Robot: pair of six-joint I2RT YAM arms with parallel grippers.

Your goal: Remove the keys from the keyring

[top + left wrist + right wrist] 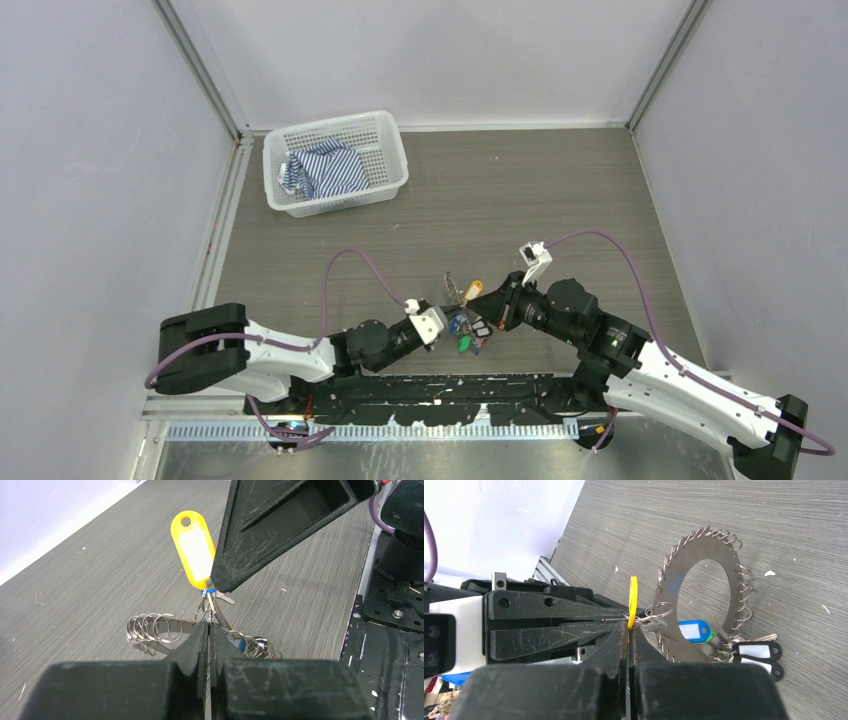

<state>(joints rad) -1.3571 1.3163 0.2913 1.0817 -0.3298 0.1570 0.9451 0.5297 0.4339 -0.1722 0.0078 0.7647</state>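
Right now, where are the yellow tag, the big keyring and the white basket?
yellow tag [192, 550]: left wrist view, on its white label.
keyring [667, 592]: right wrist view, on its flat metal band, left of the hole.
white mesh basket [350, 196]: top external view, on its near wall.

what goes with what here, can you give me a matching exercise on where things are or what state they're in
Things:
1 yellow tag
2 striped cloth
3 black tags
4 left gripper

Place or state:
a in the white basket
b shut
c lying by the keyring rim
d raised, pinched at its base

Pairs: 1-d, 2-a, 3-c, 4-b
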